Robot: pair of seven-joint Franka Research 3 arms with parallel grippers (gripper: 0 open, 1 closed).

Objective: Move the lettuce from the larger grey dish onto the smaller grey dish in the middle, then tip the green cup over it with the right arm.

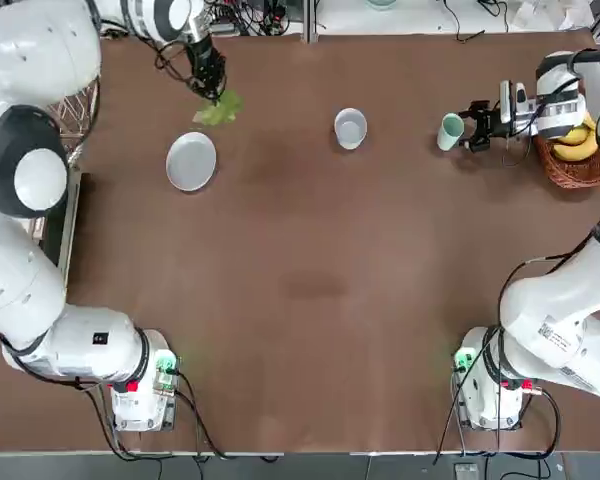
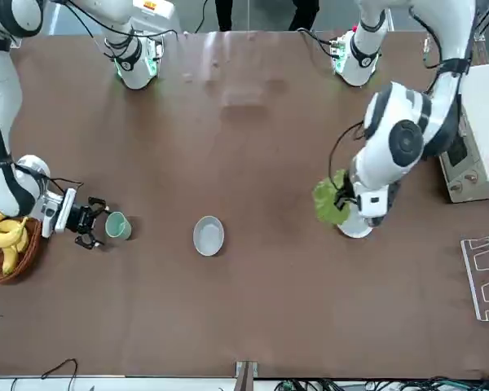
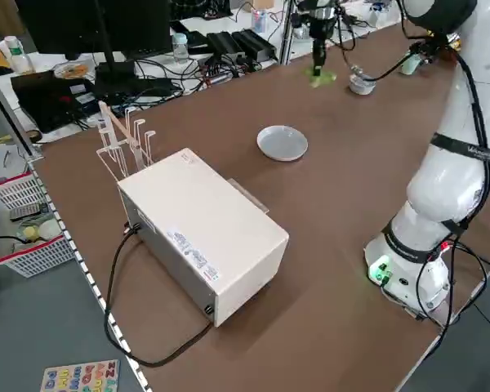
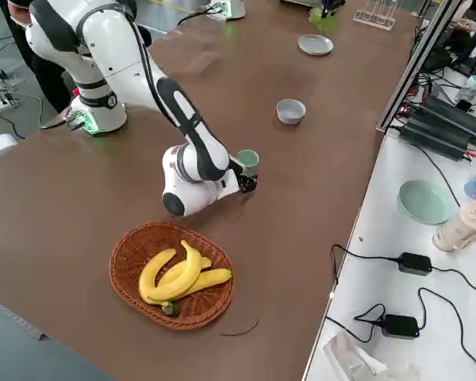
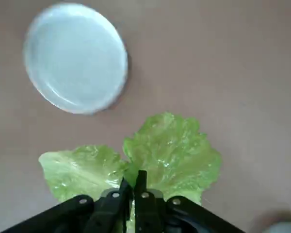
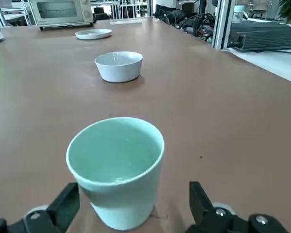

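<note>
Lettuce (image 5: 169, 155) pinched in left gripper (image 5: 131, 187), beside larger grey dish (image 5: 76, 57).

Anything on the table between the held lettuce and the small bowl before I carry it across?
Nothing: the top view shows only bare brown table between the lettuce in the left gripper and the small bowl.

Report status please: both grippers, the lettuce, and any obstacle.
Left gripper shut on lettuce, lifted off larger grey dish. Right gripper open around green cup. Smaller grey dish empty, path clear.
</note>
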